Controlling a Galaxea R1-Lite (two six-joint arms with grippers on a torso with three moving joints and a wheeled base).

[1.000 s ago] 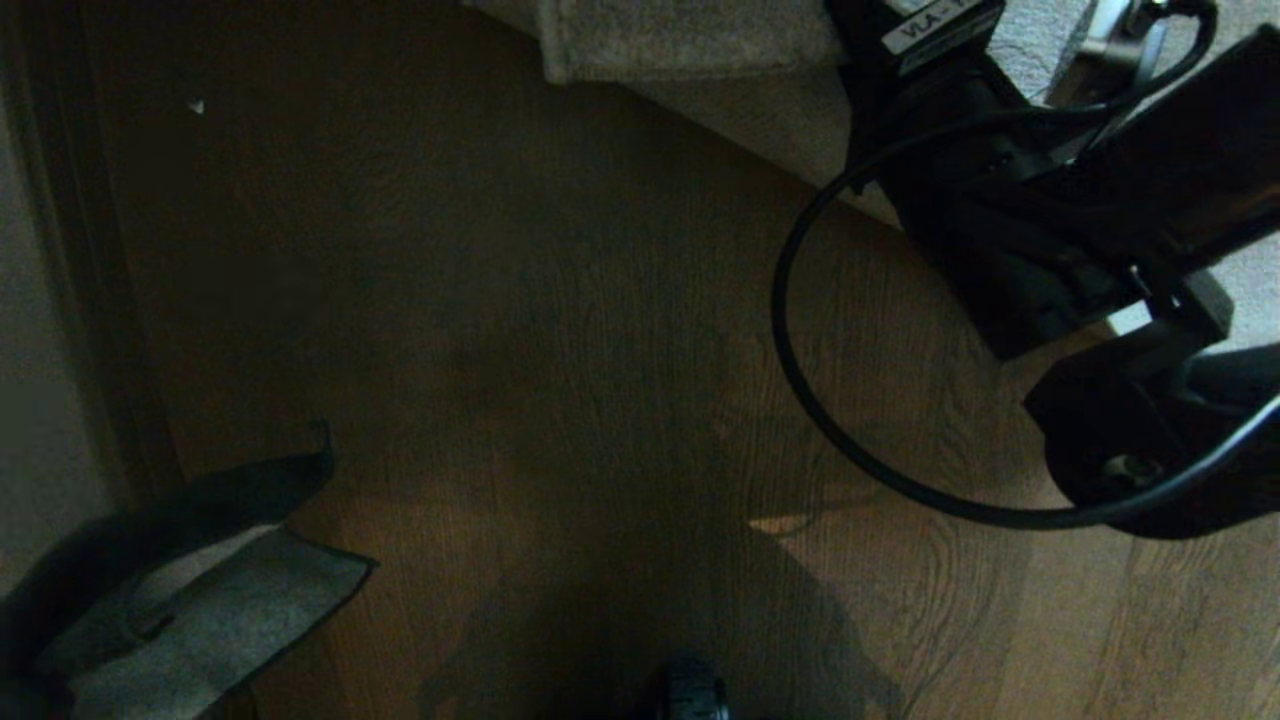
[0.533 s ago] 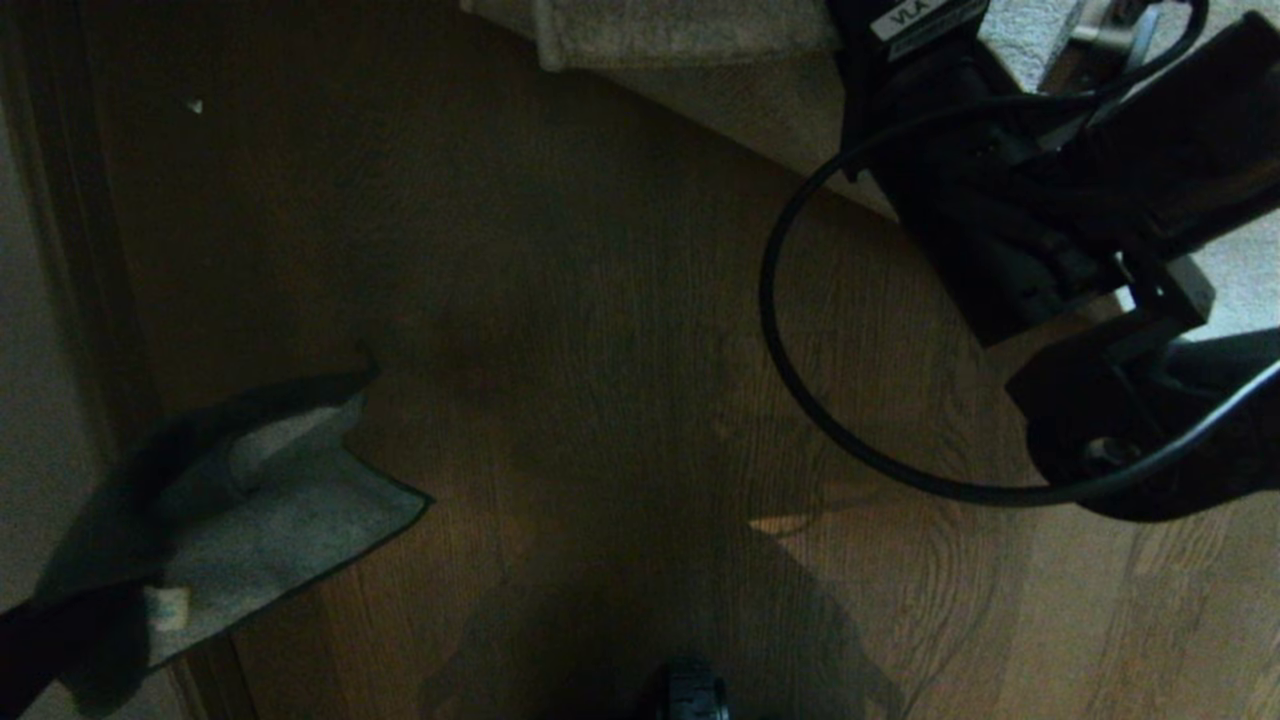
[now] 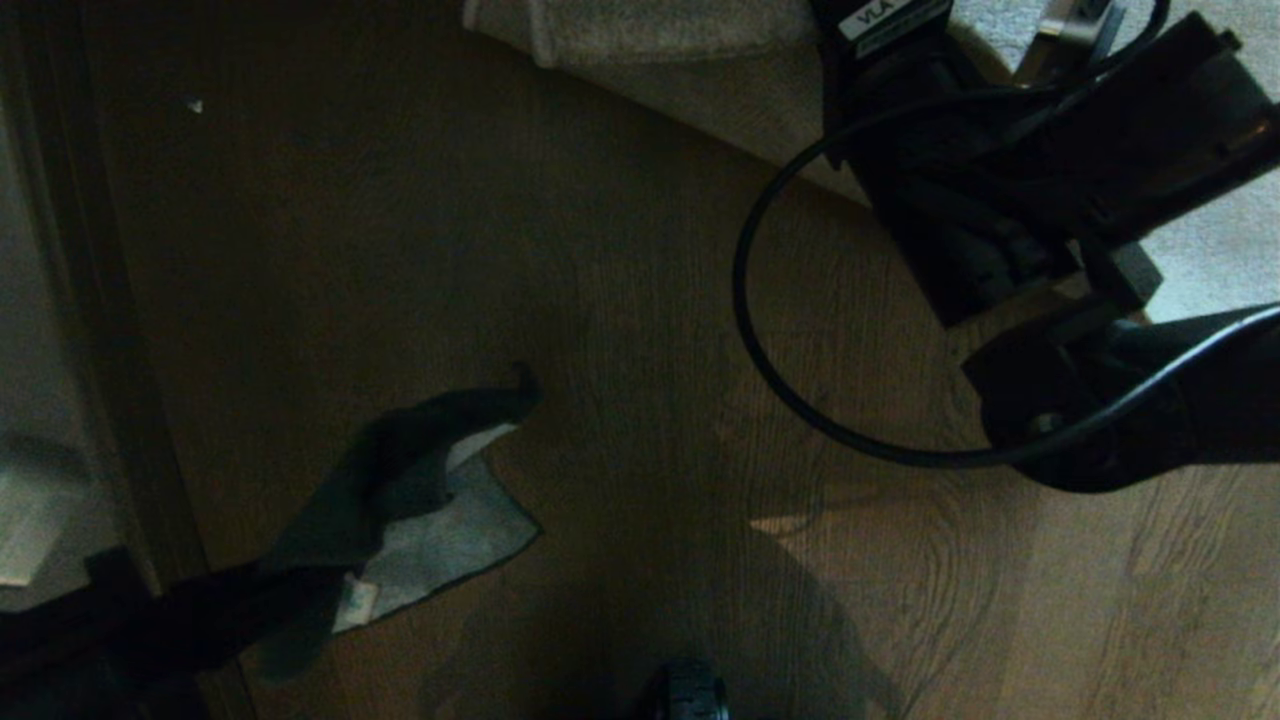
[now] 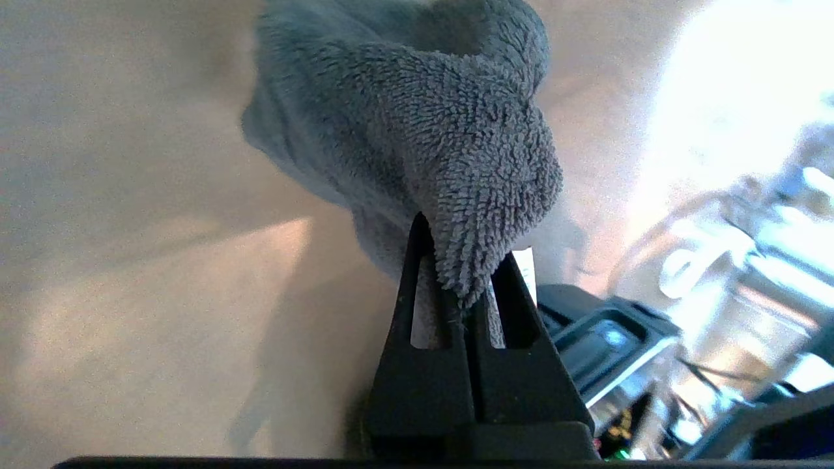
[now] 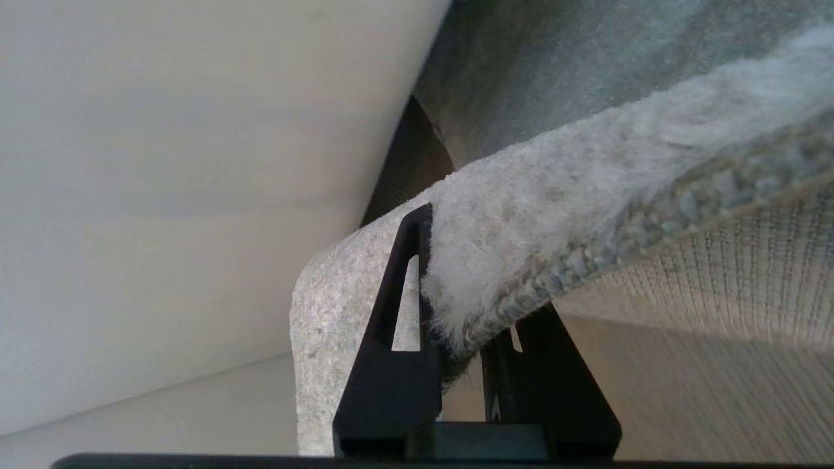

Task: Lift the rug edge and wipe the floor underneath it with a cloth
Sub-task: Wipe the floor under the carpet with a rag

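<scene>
The grey cloth (image 3: 440, 520) hangs low over the brown plank floor (image 3: 620, 300) at the lower left of the head view. My left gripper (image 4: 464, 260) is shut on its fluffy corner (image 4: 456, 163), beside its white tag (image 3: 357, 603). At the top of the head view lies the light-grey rug (image 3: 680, 40). The rug edge (image 5: 554, 215) is raised off the floor, and my right gripper (image 5: 475, 280) is shut on it. Pile faces one finger and the woven underside (image 5: 749, 273) faces the other. That grip is out of the head view, beyond its top edge.
A pale wall with a dark skirting (image 3: 110, 380) runs down the left side. A black cable loop (image 3: 760, 370) hangs from the right arm over the floor. Part of the robot's base (image 3: 685, 695) shows at the bottom edge. A small white speck (image 3: 195, 104) lies far left.
My left gripper has carried the cloth from the lower left corner rightward, out over the open floor. The right arm has shifted slightly up and left, still holding the rug edge.
</scene>
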